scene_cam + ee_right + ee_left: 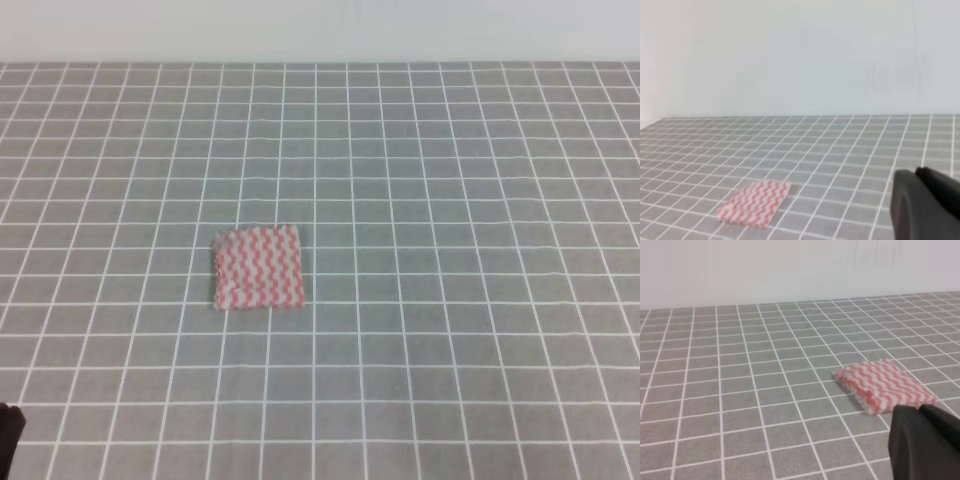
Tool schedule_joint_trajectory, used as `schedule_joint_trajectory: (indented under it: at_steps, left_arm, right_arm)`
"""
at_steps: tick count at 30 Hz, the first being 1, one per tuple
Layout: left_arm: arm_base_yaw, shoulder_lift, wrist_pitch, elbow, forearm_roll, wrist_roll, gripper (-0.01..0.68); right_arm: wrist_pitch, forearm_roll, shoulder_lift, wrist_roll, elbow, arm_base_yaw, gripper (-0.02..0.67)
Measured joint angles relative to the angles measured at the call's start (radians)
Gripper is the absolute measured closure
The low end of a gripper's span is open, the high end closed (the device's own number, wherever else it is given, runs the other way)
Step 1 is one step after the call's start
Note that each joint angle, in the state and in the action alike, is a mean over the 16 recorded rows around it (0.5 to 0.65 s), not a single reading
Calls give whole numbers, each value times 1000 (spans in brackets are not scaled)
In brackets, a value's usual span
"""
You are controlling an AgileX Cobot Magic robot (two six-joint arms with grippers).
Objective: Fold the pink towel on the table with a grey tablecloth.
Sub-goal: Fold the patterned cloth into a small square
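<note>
From the exterior high view, the pink towel (pixel 258 267) lies as a small folded packet on the table with a grey tablecloth (pixel 450 200), left of centre, with nothing touching it. A dark sliver at the lower left edge (probably part of the left arm) is too cut off to identify.

In the left wrist view, the left gripper (pixel 925 442) shows only as a dark mass at the lower right corner, just short of the towel's (pixel 883 385) near edge; whether its fingers are spread or pressed together cannot be told.

In the right wrist view, the right gripper (pixel 926 205) is likewise a dark, cropped shape, well apart from the towel (pixel 756 202); its opening cannot be told.
</note>
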Motion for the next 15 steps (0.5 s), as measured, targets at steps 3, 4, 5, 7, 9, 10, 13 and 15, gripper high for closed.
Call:
schedule_joint_trajectory:
  at_steps: [3,4,5,7,9,10,13,15]
  left_arm:
    - [0,0,5,0,0,0,675]
    - [0,0,6,0,0,0,675]
    - [0,0,6,0,0,0,675]
    - [0,-1,7,0,0,0,675]
    - [0,-1,7,0,0,0,675]
    - [0,-2,8,-1,0,0,676]
    - [0,-1,7,0,0,0,675]
    - [0,-1,7,0,0,0,675]
  right_arm:
    - [6,7,-1,0,14,0,664]
    - [4,10,-1,0,17,0,664]
    - [2,12,-1,-1,19,0,664]
    - [-10,16,0,-12,22,0,664]
    - [-23,23,-1,-28,23,0,664]
    - [-33,28,-3,-41,25,-2,664]
    - [-65,44,-10,-79,30,-16,664]
    - [-82,59,-16,-105,38,-48,664]
